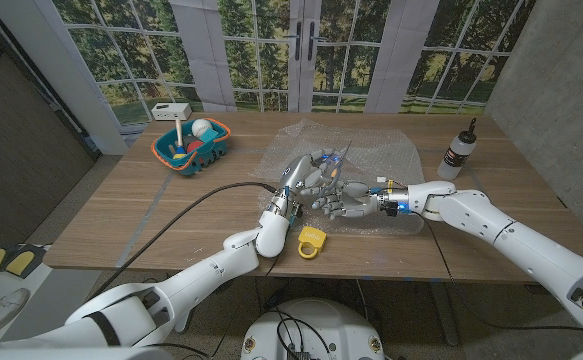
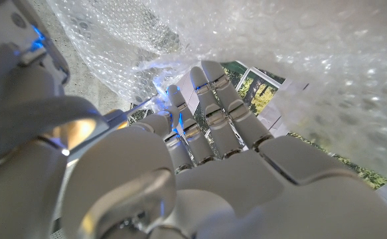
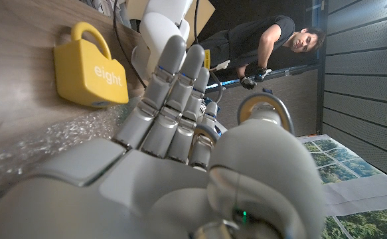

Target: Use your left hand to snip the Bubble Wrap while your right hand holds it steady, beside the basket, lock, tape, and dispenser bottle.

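Note:
A clear sheet of bubble wrap (image 1: 371, 150) lies spread on the middle of the wooden table. My left hand (image 1: 309, 172) is on its near-left part and my right hand grips scissors (image 1: 343, 158), whose thin blades rise over the wrap. A metal handle loop (image 2: 80, 133) sits by that hand's thumb, with the wrap (image 2: 279, 53) close over the left hand's fingers (image 2: 210, 106). My right hand (image 1: 346, 206) is held up next to the left one, fingers stretched out, above the wrap.
A yellow lock (image 1: 312, 241) marked "eight" (image 3: 90, 66) lies near the front edge, close to both hands. The blue and orange basket (image 1: 191, 145) stands at back left, the dispenser bottle (image 1: 460, 150) at far right. A person (image 3: 266, 40) stands off to one side.

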### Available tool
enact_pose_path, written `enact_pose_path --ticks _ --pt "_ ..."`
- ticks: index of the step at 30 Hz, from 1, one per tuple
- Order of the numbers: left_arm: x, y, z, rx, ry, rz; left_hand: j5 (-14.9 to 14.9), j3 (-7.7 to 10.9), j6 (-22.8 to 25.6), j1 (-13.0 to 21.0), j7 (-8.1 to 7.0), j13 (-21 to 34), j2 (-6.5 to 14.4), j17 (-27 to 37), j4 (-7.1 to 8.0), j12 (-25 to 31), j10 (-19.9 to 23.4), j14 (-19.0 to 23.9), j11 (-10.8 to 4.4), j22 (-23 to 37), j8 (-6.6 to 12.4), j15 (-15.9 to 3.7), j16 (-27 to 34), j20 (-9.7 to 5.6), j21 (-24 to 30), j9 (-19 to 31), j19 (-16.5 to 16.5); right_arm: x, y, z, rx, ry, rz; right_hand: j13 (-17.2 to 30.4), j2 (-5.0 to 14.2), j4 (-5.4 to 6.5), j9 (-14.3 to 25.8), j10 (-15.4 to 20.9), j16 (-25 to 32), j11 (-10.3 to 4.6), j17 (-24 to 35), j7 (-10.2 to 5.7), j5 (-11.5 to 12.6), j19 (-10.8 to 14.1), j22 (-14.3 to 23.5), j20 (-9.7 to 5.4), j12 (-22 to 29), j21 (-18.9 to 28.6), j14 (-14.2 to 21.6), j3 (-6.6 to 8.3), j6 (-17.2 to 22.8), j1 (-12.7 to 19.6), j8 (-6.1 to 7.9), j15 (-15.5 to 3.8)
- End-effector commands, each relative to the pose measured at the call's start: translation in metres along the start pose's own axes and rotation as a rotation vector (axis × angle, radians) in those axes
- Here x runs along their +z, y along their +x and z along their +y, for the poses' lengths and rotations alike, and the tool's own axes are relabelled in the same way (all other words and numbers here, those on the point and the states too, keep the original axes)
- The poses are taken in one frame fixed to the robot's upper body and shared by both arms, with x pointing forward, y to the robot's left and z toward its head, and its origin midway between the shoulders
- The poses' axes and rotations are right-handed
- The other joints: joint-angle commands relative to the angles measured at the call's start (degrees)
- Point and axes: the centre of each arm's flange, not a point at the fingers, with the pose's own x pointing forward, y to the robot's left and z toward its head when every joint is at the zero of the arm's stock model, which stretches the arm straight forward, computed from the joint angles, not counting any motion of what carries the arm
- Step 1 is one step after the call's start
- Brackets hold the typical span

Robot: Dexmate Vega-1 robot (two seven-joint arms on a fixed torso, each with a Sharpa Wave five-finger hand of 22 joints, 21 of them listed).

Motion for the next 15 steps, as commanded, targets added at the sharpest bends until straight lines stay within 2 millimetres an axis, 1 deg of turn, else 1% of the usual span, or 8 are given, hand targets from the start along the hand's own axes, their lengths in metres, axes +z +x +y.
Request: enact_pose_path --ticks 1,5,9,10,12,13,14,15 --pt "-0.0016 -0.0003 -0.0003 0.003 -0.014 0.01 0.3 0.35 0.4 -0.5 0.1 0.3 0.1 0.3 -0.18 -0.2 0.5 0.3 0.11 0.2 -0.24 -6.88 -0.3 -6.2 0.5 0.2 -0.4 0.0003 0.0009 -0.0002 0.008 0.003 0.005 0.1 -0.49 0.07 0.3 5.1 0.0 -2.22 0.2 6.98 -0.2 0.3 0.1 -2.28 0.2 0.2 -0.1 -0.45 6.4 -0.3 0.03 -3.84" --pt "-0.001 0.0007 -0.001 0.003 -0.008 0.005 0.3 0.44 0.6 -0.4 0.28 0.5 0.2 0.4 -0.33 -0.1 0.8 0.7 0.16 0.2 -0.25 -6.92 -0.1 -6.32 1.1 0.3 0.4 0.0018 -0.0004 0.001 0.008 -0.003 0.007 0.1 -0.54 0.13 0.3 5.1 0.0 -2.19 0.2 6.98 -0.3 0.4 0.1 -2.33 0.2 0.2 -0.1 -0.53 6.3 -0.4 -0.08 -3.89" --pt "-0.0008 0.0026 -0.0024 0.004 -0.007 0.004 0.4 0.14 0.5 -0.2 0.92 1.9 0.6 1.5 -0.39 0.5 1.1 3.8 0.41 0.5 0.51 -6.85 1.7 -6.48 1.9 2.0 0.6 0.0034 -0.0013 0.0025 0.011 -0.007 0.004 0.1 -0.56 0.21 0.3 5.1 -0.1 -2.24 0.3 6.97 -0.4 0.4 0.1 -2.35 0.1 0.3 -0.1 -0.6 6.2 -0.5 -0.19 -3.91" --pt "-0.0008 0.0029 -0.0027 0.005 -0.009 0.004 0.6 -0.05 0.5 0.0 0.65 2.9 0.6 2.2 -0.41 0.9 0.8 4.8 0.55 0.8 1.05 -6.84 2.3 -7.01 2.7 2.9 1.2 0.0037 -0.0015 0.0029 0.013 -0.008 0.004 0.1 -0.57 0.22 0.3 5.1 -0.1 -2.24 0.3 6.92 -0.4 0.3 0.1 -2.31 0.1 0.2 -0.1 -0.62 6.1 -0.6 -0.22 -3.92" --pt "-0.0007 0.0035 -0.0035 0.005 -0.007 0.003 0.9 -0.34 0.4 0.3 0.58 5.0 0.5 3.3 -0.27 1.9 0.0 5.9 0.45 1.1 1.98 -6.82 2.9 -7.18 3.8 4.8 1.1 0.0042 -0.0021 0.0038 0.01 -0.012 0.005 0.1 -0.57 0.25 0.3 5.0 -0.1 -2.22 0.3 6.88 -0.5 0.3 0.1 -2.31 0.1 0.2 -0.1 -0.65 6.1 -0.6 -0.26 -3.94" --pt "-0.0005 0.0036 -0.0039 0.004 -0.009 0.003 1.3 -0.58 -0.1 0.5 0.51 7.5 0.5 4.4 -0.02 3.0 -0.7 6.6 0.37 1.3 2.84 -6.75 3.2 -7.35 4.9 6.9 0.7 0.0043 -0.0023 0.0041 0.012 -0.01 0.004 0.1 -0.58 0.25 0.3 5.0 -0.1 -2.22 0.3 6.88 -0.5 0.3 0.1 -2.34 0.1 0.3 -0.1 -0.66 6.1 -0.6 -0.27 -3.95" --pt "-0.0004 0.0037 -0.0043 0.004 -0.012 0.004 1.9 -0.73 -0.8 1.0 0.38 11.5 0.5 6.7 0.34 4.9 -1.8 7.3 0.32 1.6 4.13 -6.72 3.5 -7.46 7.0 10.4 -0.4 0.0044 -0.0026 0.0043 0.009 -0.011 0.004 0.1 -0.58 0.25 0.3 5.0 -0.2 -2.21 0.3 6.8 -0.5 0.3 0.1 -2.31 0.0 0.3 -0.2 -0.67 6.1 -0.6 -0.29 -3.97" --pt "-0.0002 0.0036 -0.0046 0.004 -0.014 0.005 2.1 -0.95 -1.6 1.2 0.39 13.2 0.5 8.1 0.55 5.7 -2.3 8.0 0.27 1.9 4.57 -6.64 3.9 -7.54 8.2 12.1 -1.3 0.0048 -0.003 0.0046 0.007 -0.013 0.004 0.0 -0.58 0.25 0.3 5.0 -0.2 -2.21 0.3 6.77 -0.5 0.3 0.1 -2.35 0.0 0.3 -0.2 -0.67 6.1 -0.6 -0.31 -4.0"
